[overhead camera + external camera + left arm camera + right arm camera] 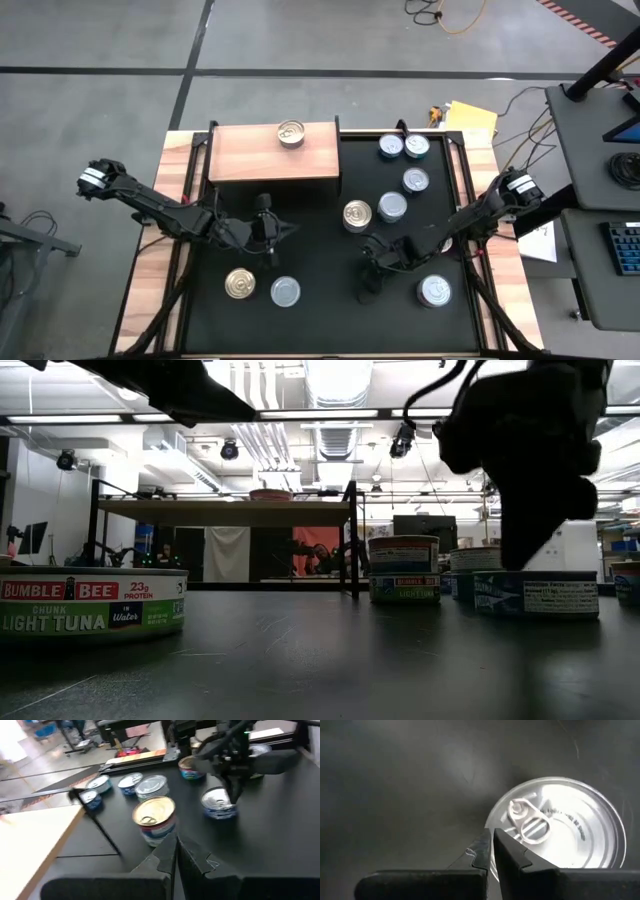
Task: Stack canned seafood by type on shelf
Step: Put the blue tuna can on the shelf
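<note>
Fingers of both grippers pressed together, empty; left gripper over table in front of shelf, right gripper low near silver tin. One gold tin on shelf; several tins loose on table: silver cluster at far right, gold one mid-table, gold and silver pair near front left. Stacking barely begun, judging by shelf. Next move calls for spreading fingers, then straddling tin

Shelf top mostly bare, one can at rear; can cluster crowds table's right half.
</note>
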Available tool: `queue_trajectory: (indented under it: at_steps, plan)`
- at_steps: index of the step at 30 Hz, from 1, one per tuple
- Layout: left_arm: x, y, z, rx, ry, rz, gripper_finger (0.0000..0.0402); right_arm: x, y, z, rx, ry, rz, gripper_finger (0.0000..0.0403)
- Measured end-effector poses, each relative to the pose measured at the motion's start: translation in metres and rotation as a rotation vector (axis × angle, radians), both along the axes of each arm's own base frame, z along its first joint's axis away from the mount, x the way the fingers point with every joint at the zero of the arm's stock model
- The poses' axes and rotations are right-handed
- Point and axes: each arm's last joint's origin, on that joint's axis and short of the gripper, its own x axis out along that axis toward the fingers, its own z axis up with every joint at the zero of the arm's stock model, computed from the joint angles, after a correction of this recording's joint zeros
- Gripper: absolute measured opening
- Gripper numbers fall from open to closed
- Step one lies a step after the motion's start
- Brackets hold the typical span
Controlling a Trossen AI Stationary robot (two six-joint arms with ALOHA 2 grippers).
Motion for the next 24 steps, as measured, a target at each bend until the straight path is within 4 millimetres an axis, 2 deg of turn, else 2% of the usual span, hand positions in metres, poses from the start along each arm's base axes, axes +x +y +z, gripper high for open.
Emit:
queue_trajectory:
  at_steps: [11, 19, 24]
  plan:
    - [0.004, -0.010, 0.001, -0.046, -0.053, -0.045, 0.0000, -0.008, -0.004, 0.028, -0.027, -0.023, 0.078, 0.0012]
    - [0.022, -0.025, -0.021, -0.059, -0.057, -0.069, 0.0000, -0.017, -0.007, 0.040, -0.046, -0.038, 0.073, 0.0012]
    - [0.037, -0.034, -0.030, -0.084, -0.027, -0.062, 0.0000, -0.023, 0.000, 0.046, -0.058, -0.067, 0.077, 0.0013]
